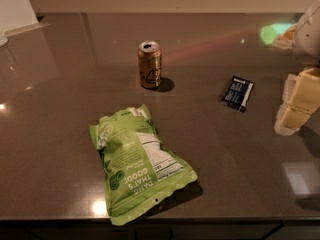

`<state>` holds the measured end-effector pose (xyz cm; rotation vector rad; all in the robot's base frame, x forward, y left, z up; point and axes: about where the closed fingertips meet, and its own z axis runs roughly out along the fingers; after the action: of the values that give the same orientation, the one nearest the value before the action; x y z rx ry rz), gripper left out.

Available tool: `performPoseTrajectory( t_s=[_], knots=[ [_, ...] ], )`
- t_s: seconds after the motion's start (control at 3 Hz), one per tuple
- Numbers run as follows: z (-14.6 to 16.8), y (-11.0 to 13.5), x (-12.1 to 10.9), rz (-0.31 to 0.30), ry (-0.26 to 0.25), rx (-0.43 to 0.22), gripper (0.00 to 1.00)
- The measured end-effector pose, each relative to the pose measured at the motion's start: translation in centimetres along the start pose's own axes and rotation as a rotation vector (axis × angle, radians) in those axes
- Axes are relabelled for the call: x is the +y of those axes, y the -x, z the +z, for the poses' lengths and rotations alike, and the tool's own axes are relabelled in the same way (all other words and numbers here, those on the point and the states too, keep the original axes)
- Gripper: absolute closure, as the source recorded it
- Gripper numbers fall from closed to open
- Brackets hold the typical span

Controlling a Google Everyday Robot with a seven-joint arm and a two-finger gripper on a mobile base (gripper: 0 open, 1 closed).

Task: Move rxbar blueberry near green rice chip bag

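The rxbar blueberry [238,93] is a small flat dark navy wrapper with white print, lying on the dark table right of centre. The green rice chip bag [137,164] is a large puffy lime-green bag with a white nutrition label, lying near the table's front edge at centre left. My gripper [291,106] shows at the right edge of the camera view as pale yellow blocks, to the right of the rxbar and a little nearer the front. It holds nothing that I can see. The rxbar and the bag lie well apart.
A gold-brown drink can [150,64] stands upright behind the bag, left of the rxbar. The dark glossy table [60,109] has its front edge just below the bag. A green-lit patch and pale objects [280,34] sit at the far right back.
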<state>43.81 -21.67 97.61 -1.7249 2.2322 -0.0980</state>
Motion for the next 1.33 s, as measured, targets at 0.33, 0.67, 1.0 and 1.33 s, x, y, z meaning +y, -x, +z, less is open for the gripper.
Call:
performPoseTrajectory(
  t_s=[0.33,0.67,1.0,1.33],
  knots=[
    [0.0,0.0,0.0,0.0,-0.001,0.0,0.0],
    [0.5,0.3,-1.2,0.033,-0.005,-0.038,0.0],
    [2.5,0.5,-3.3,0.084,0.0,-0.127,0.0],
    [4.6,0.5,-4.9,0.116,0.007,-0.177,0.0]
  ],
)
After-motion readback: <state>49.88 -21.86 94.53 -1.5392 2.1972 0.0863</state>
